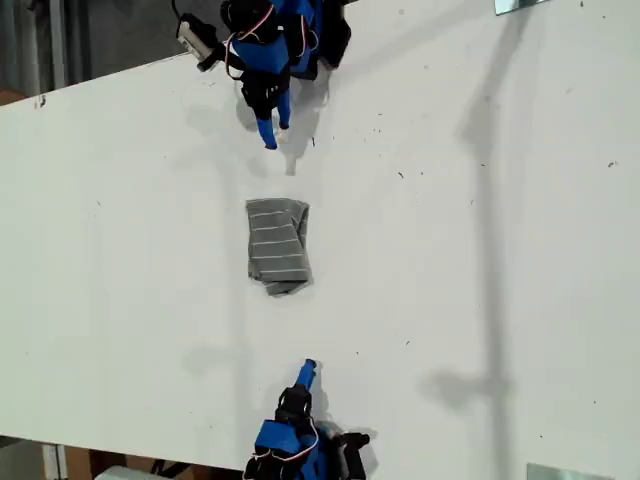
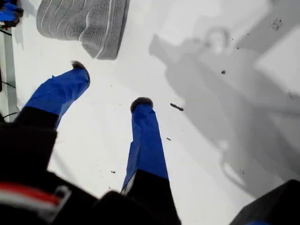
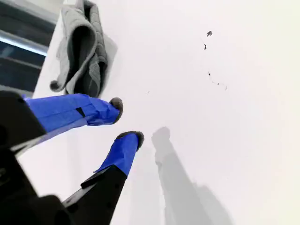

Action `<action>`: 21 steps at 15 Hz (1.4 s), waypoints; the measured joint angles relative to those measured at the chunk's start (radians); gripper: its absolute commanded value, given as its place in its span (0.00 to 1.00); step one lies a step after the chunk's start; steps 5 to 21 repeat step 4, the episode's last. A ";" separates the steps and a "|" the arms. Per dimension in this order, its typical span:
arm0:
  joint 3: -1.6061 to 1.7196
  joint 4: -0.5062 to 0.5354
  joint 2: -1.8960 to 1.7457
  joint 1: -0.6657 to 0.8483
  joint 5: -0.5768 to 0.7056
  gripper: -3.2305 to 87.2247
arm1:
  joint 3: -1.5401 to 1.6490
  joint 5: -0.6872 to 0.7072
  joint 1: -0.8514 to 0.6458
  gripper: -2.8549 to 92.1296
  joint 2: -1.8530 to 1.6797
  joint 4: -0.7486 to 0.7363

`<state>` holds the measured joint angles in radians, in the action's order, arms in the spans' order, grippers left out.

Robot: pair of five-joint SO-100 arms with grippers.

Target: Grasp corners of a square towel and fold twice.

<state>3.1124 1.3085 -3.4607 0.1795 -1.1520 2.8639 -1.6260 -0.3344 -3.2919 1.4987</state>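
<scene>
The folded towel [image 1: 277, 246] lies between both parted hands, touching neither.

White table [image 1: 500, 250], dark specks.

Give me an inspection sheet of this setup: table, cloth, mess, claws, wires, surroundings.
Surface: white table, flat, with small dark specks.
Job's things: grey striped towel, folded into a small, slightly rumpled bundle, lying between the two arms and touching neither.
Clutter: nothing seen beyond the specks.
Grippers: my first gripper open and empty above the table; my second gripper open and empty, its jaws closer together.
Cables: thin wires looped on the arm at the exterior view's top; similar ones on the lower arm.
Surroundings: metal plates at the exterior view's right corners; dark floor past the table's top-left edge.
</scene>
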 measured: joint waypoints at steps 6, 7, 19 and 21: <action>0.002 0.000 0.000 -0.002 0.077 0.15 | 0.000 0.000 0.002 0.28 0.000 0.000; 0.002 0.000 0.000 -0.002 0.077 0.15 | 0.000 0.000 0.002 0.28 0.000 0.000; 0.002 0.000 0.000 -0.002 0.077 0.15 | 0.000 0.000 0.002 0.28 0.000 0.000; 0.002 0.000 0.000 -0.002 0.077 0.15 | 0.000 0.000 0.002 0.28 0.000 0.000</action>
